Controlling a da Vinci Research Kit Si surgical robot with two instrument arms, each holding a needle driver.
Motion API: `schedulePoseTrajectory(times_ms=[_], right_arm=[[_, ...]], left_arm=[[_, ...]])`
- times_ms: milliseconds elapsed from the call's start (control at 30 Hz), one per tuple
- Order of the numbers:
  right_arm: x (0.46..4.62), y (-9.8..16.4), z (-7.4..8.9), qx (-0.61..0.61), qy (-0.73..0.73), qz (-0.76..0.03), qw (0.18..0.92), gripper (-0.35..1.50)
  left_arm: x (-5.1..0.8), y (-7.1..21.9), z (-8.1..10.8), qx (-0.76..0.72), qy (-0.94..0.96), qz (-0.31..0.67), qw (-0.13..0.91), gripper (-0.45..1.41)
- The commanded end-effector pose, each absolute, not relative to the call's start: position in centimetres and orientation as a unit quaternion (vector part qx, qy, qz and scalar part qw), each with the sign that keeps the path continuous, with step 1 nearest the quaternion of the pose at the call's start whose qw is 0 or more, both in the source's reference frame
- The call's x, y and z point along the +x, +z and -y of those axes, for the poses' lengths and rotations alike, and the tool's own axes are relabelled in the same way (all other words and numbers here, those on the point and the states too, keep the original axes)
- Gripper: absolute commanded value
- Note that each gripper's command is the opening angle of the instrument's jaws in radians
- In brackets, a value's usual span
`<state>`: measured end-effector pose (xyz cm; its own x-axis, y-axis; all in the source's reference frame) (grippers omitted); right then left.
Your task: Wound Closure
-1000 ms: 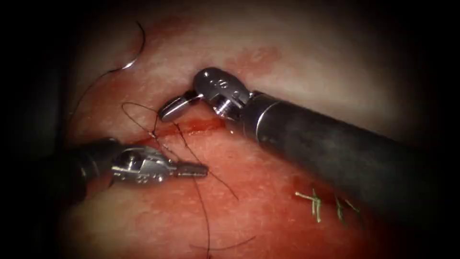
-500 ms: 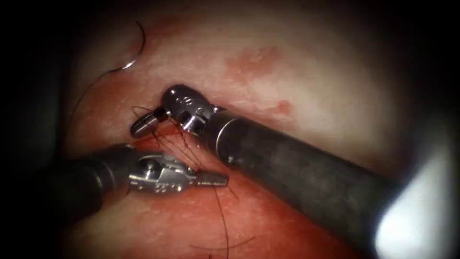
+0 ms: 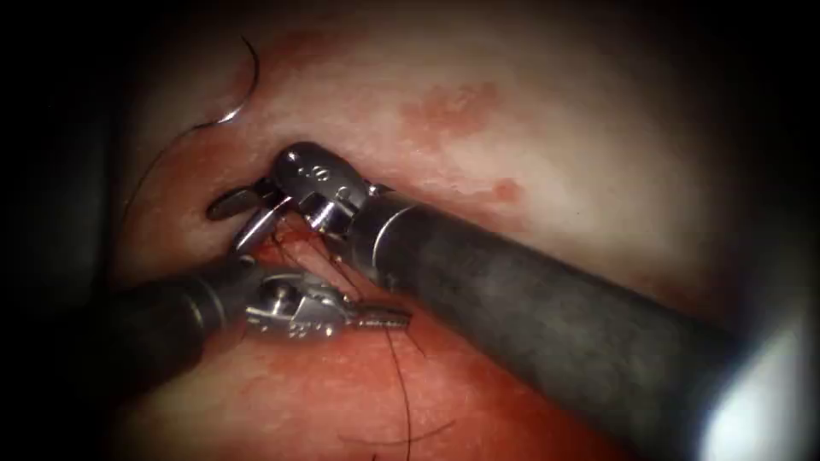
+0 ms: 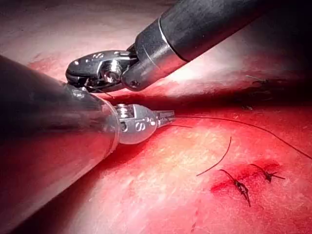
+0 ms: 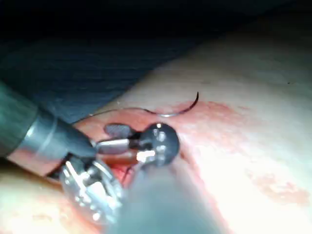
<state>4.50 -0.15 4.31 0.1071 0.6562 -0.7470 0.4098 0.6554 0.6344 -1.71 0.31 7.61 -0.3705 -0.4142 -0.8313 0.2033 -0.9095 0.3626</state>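
Note:
My right tool (image 3: 229,224) reaches in over the cut (image 3: 286,243), its jaws open and spread around dark thread loops, holding nothing that I can see. Its open jaws also show in the right wrist view (image 5: 114,137). Just below it, my left tool (image 3: 400,320) points right with its jaws shut on the thread (image 3: 401,384), which hangs down from the tip. In the left wrist view the thread (image 4: 234,122) runs away from the left tool's tip (image 4: 168,116). The curved needle (image 3: 246,81) lies free on the tissue far to the upper left, held by neither tool.
Red fluid stains the tissue (image 3: 530,128) along the cut. Two finished stitches (image 4: 239,185) with short cut ends sit on the tissue beyond the left tool. A loose piece of thread (image 4: 217,161) lies near them. The right tool's shaft (image 3: 555,307) crosses the field diagonally.
The right tool has moved left along the cut and its jaws have gone from shut to open. The left tool has shifted slightly right, still shut.

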Motion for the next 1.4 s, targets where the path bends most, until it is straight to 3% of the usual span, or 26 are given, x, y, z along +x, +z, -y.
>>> schedulePoseTrajectory(times_ms=[33,467,700,967,1067,1400], right_arm=[[4.56,4.34,0.08,0.404,0.101,-0.663,0.622,0.71],[4.24,4.18,0.18,0.410,0.116,-0.680,0.597,0.42],[4.04,4.07,0.28,0.405,0.115,-0.682,0.598,0.36],[4.04,4.07,0.24,0.389,0.109,-0.694,0.596,0.22],[4.02,4.08,0.23,0.384,0.082,-0.693,0.604,0.14],[3.90,4.16,0.26,0.331,-0.075,-0.705,0.622,0.10]], left_arm=[[-1.75,7.68,-0.32,0.529,-0.820,0.101,0.191,-0.45],[-1.43,7.79,-0.44,0.531,-0.820,0.096,0.191,-0.45],[-1.27,7.99,-0.62,0.529,-0.823,0.096,0.185,-0.45],[-1.04,8.13,-0.72,0.526,-0.825,0.096,0.182,-0.45],[-0.96,8.13,-0.72,0.527,-0.825,0.093,0.181,-0.45],[-0.85,8.08,-0.68,0.529,-0.823,0.091,0.184,-0.45]])
